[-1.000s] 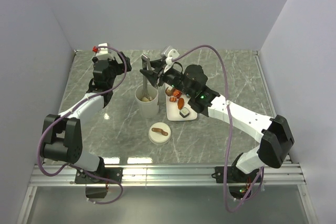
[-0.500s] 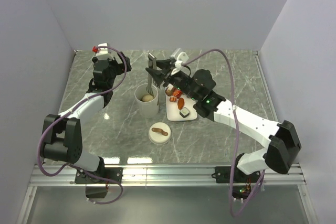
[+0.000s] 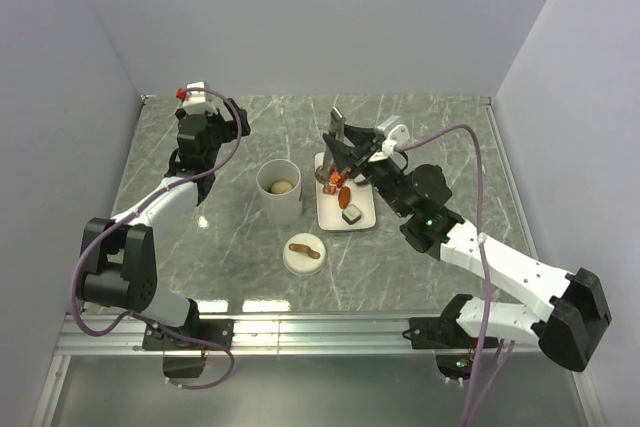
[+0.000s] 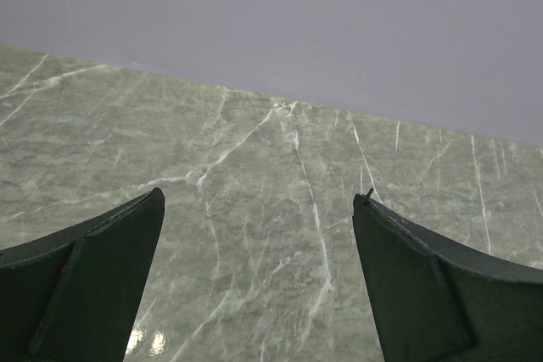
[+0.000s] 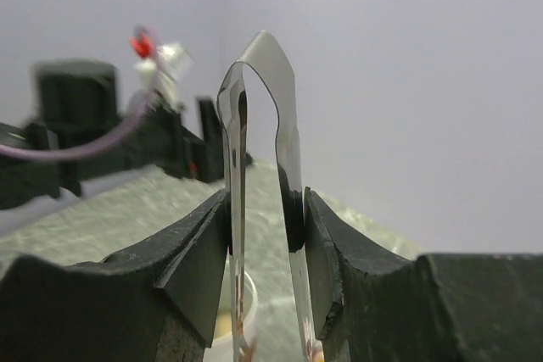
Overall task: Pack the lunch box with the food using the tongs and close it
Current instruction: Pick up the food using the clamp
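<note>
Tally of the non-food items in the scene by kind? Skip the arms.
lunch box: 1
lid: 1
plate: 1
tongs: 1
Total: 4

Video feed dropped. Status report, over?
Left end effector open, idle far left. Right end effector shut on tongs, tips at food on plate. Lunch box open, lid beside it. Nothing in the way.
</note>
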Tool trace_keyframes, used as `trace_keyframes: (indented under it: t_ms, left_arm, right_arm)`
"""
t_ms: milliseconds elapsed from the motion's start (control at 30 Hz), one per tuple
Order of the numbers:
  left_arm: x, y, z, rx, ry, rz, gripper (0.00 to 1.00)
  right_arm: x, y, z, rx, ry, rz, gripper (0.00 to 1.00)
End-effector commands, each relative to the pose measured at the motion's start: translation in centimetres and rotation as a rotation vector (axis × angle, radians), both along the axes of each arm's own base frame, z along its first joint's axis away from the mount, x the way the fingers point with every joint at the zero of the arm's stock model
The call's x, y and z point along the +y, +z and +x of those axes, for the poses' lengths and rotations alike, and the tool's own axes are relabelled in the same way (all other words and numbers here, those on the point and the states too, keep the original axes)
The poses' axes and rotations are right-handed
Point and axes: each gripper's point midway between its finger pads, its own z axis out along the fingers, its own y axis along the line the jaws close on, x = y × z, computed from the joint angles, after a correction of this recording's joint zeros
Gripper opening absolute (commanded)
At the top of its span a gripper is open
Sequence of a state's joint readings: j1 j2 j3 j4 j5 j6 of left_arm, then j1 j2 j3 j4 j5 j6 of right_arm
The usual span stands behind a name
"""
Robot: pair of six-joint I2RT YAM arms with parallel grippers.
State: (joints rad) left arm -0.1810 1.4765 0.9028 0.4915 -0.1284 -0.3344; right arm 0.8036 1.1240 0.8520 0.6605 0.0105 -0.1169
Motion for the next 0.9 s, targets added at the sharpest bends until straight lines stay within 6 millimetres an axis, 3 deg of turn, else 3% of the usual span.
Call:
trace_keyframes:
  t_ms: [0, 100, 367, 733, 867]
  left_arm:
    - [-0.6, 2.6, 0.6, -0.064, -0.018, -0.008, 0.99]
    - [-0.7, 2.6, 0.6, -0.066, -0.018, -0.008, 1.00]
    - [-0.7, 2.7, 0.7, -0.064, -0.015, -0.008, 0.99]
    - [-0.8, 2.4, 0.9, -0.057, -0.023, -0.008, 0.99]
    - [-0.8, 2.4, 0.9, -0.058, -0.023, -0.009, 0.99]
  right_arm:
    - [-2.9, -1.3, 1.7, 0.043, -0.098, 0.055, 0.46]
    - [-3.6, -3.9, 2.6, 0.105, -0.103, 0.060, 0.46]
    - [-5.1, -7.9, 4.3, 0.192, -0.141, 0.042, 0.47]
    - [-5.3, -11.8, 5.5, 0.264, -0.170, -0.007, 0.50]
    - [-5.5, -12.2, 5.7, 0.270, -0.178, -0.017, 0.50]
